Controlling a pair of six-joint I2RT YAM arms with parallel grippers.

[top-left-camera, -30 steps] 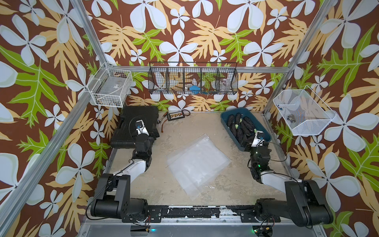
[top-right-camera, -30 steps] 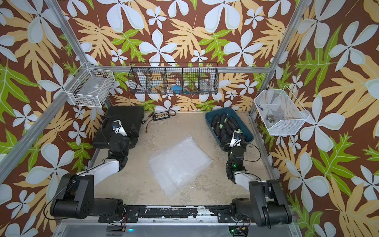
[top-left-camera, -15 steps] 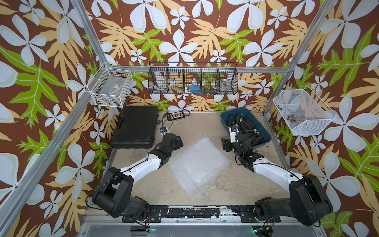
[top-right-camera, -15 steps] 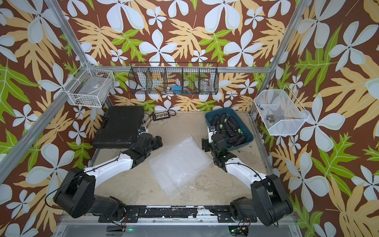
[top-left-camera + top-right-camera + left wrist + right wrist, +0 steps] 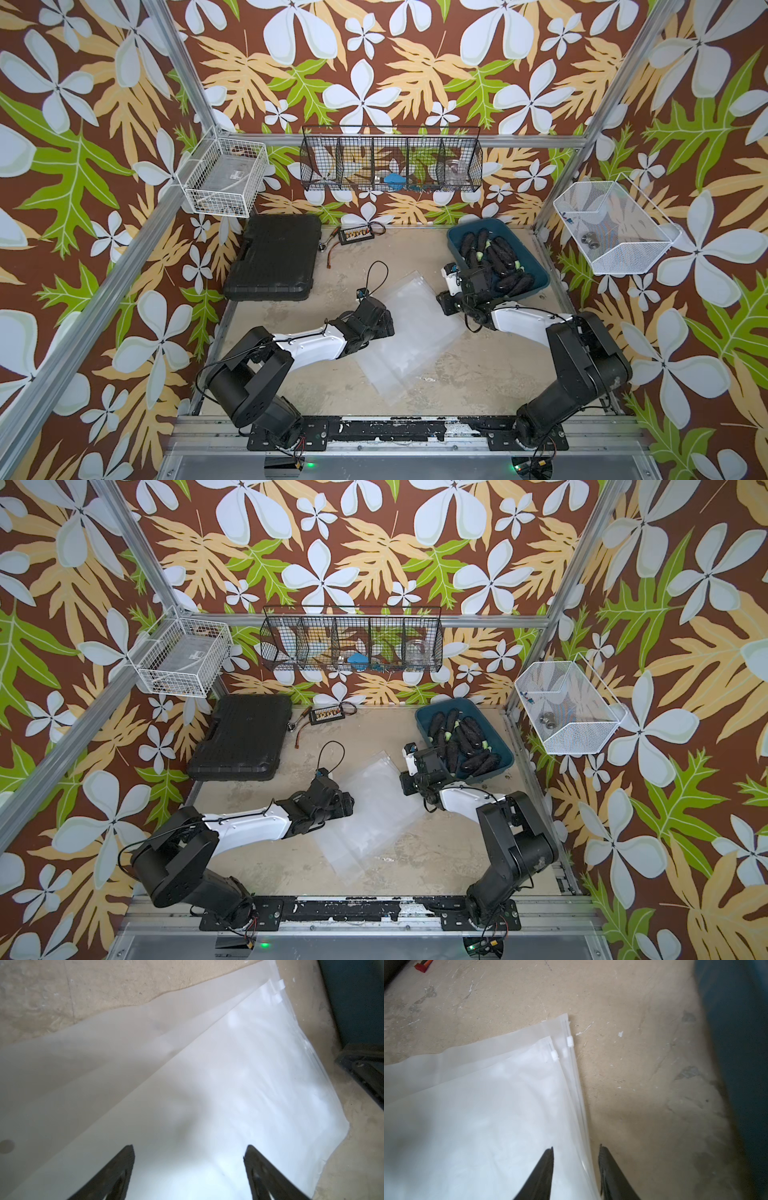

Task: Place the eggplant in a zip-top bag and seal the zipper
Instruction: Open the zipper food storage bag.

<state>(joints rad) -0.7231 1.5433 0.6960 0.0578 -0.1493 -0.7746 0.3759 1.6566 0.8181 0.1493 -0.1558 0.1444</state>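
Observation:
Clear zip-top bags (image 5: 409, 328) (image 5: 370, 808) lie stacked flat mid-table, their white zipper sliders (image 5: 554, 1056) at the far corner. Several dark eggplants (image 5: 494, 262) (image 5: 461, 739) fill a blue bin (image 5: 534, 266) at the back right. My left gripper (image 5: 388, 328) (image 5: 190, 1147) hangs low over the bags' left part, jaws wide open, nothing between them. My right gripper (image 5: 445, 301) (image 5: 576, 1147) is at the bags' right edge beside the bin. Its jaws stand narrowly apart, astride that edge, with a gap still showing.
A black case (image 5: 274, 262) lies at the back left, with a small cabled device (image 5: 355, 236) beside it. Wire baskets hang on the walls: white at left (image 5: 224, 178), black at the back (image 5: 390, 160), white at right (image 5: 611, 232).
Both arms have swung in from the table's sides to the bags. The left gripper came over the left part. The right gripper dropped to the right edge and its jaws narrowed a lot.

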